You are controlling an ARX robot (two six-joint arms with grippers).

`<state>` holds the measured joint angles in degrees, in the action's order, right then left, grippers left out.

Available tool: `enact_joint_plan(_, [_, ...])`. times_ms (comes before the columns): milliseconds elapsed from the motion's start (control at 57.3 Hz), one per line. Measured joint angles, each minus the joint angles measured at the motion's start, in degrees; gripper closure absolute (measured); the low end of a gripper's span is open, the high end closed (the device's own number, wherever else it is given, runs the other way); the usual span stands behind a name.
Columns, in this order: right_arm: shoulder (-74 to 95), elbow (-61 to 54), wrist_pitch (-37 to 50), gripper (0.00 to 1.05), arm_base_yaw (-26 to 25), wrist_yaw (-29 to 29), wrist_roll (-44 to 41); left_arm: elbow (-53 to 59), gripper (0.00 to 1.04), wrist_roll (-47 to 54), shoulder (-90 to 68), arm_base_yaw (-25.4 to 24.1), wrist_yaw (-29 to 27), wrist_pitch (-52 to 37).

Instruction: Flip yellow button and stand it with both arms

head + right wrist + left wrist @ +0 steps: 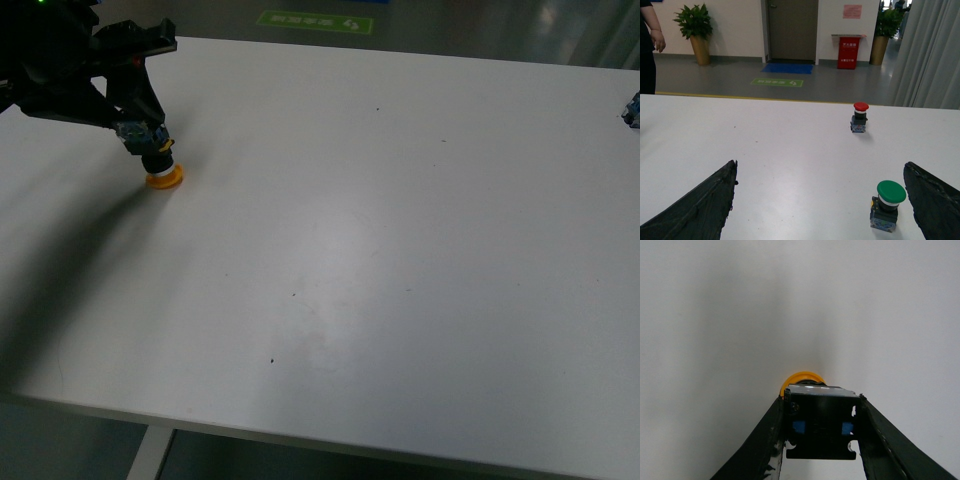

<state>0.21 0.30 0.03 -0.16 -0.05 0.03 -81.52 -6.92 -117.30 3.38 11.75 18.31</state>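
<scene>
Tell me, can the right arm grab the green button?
Probably yes. The right gripper is open, and the green button stands upright just ahead, nearer one finger, with only bare table before it. The red button sits farther off.

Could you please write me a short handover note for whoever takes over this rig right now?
The left gripper has its jaws shut on the contact block of the yellow button, cap down, at or just above the table, far left.
The right gripper has its jaws open and empty; a green button and a red button stand cap-up ahead of it.
Done: button grasped.
Left: flip it cap-up using both arms, then stand it.
</scene>
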Motion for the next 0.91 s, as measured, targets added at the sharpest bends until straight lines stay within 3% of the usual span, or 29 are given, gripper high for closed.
enact_joint_plan(122, [0.00,0.00,0.00,0.07,0.00,0.00,0.00,2.67,0.70,-5.51,2.82,-0.04,7.45,-4.17])
enact_joint_plan(209, [0.00,0.00,0.00,0.07,0.00,0.00,0.00,5.53,0.70,-13.05,7.13,0.44,16.46,-11.19])
enact_joint_plan(367, [0.00,0.00,0.00,0.07,0.00,-0.02,0.00,9.57,0.70,-25.53,12.04,2.86,25.46,-24.30])
enact_joint_plan(716, [0.00,0.00,0.00,0.07,0.00,0.00,0.00,14.47,0.70,-46.21,12.17,12.85,29.40,-49.46])
enact_joint_plan(908, [0.00,0.00,0.00,0.07,0.00,0.00,0.00,16.83,0.70,-58.95,12.09,15.08,29.59,-66.18])
